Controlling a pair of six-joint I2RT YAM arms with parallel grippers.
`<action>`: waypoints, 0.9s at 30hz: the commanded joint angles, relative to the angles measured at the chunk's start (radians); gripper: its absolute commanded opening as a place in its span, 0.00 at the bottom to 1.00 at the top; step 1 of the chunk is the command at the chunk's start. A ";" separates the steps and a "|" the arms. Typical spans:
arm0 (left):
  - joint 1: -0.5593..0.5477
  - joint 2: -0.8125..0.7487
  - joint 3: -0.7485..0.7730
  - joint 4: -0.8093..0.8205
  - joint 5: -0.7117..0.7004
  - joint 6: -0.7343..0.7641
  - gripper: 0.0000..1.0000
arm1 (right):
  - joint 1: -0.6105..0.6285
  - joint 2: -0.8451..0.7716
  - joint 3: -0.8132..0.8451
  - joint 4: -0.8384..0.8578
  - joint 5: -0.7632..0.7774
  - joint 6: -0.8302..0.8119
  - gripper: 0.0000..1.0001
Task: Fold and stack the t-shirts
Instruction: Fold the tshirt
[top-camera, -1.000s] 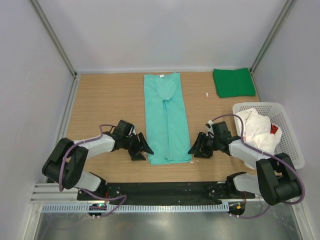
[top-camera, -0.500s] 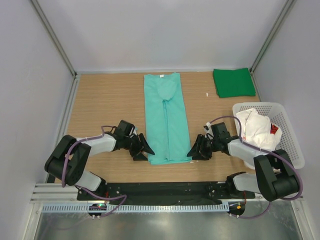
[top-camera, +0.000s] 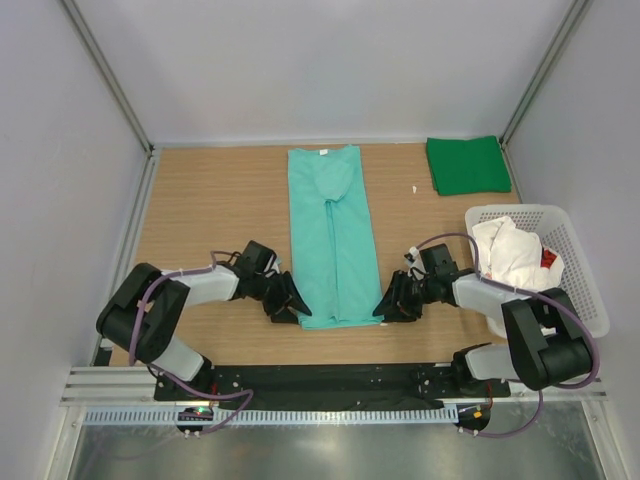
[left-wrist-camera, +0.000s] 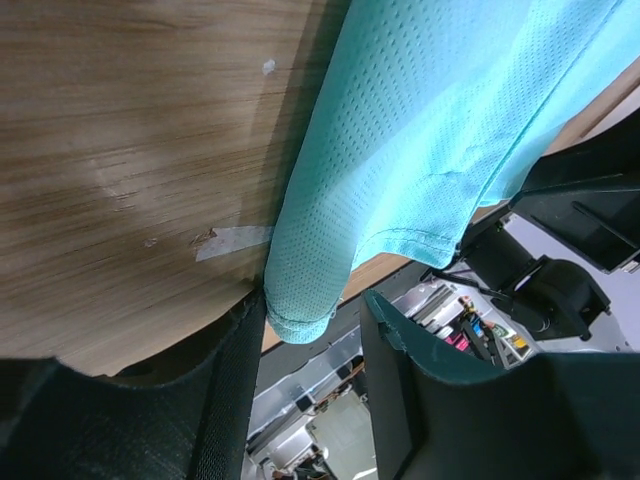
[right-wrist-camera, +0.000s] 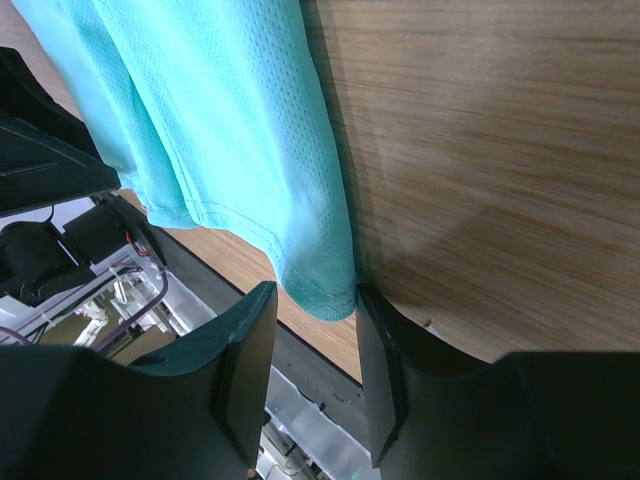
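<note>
The mint-teal t-shirt (top-camera: 333, 240) lies folded into a long narrow strip down the middle of the table. My left gripper (top-camera: 291, 301) is open at its near left corner; the corner (left-wrist-camera: 300, 300) sits between the jaws. My right gripper (top-camera: 384, 303) is open at its near right corner (right-wrist-camera: 325, 285), which also sits between the jaws. The dark green t-shirt (top-camera: 467, 165) lies folded at the far right. The white t-shirt (top-camera: 512, 258) is crumpled in the basket.
A white lattice basket (top-camera: 580, 290) stands at the right edge, beside my right arm. Grey walls close in the table on three sides. The black rail with the arm bases (top-camera: 320, 385) runs along the near edge.
Both grippers have moved inward, closing onto the near corners of the mint-teal shirt. The shirt has not moved.
</note>
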 joint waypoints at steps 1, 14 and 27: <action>-0.013 0.062 -0.043 -0.127 -0.189 0.069 0.45 | 0.003 0.032 0.001 -0.037 0.069 -0.036 0.44; -0.015 -0.024 0.039 -0.147 -0.188 0.063 0.00 | 0.003 -0.040 0.044 -0.013 0.054 -0.027 0.01; 0.072 0.081 0.457 -0.247 -0.212 0.079 0.00 | -0.019 0.186 0.457 -0.032 0.074 -0.018 0.01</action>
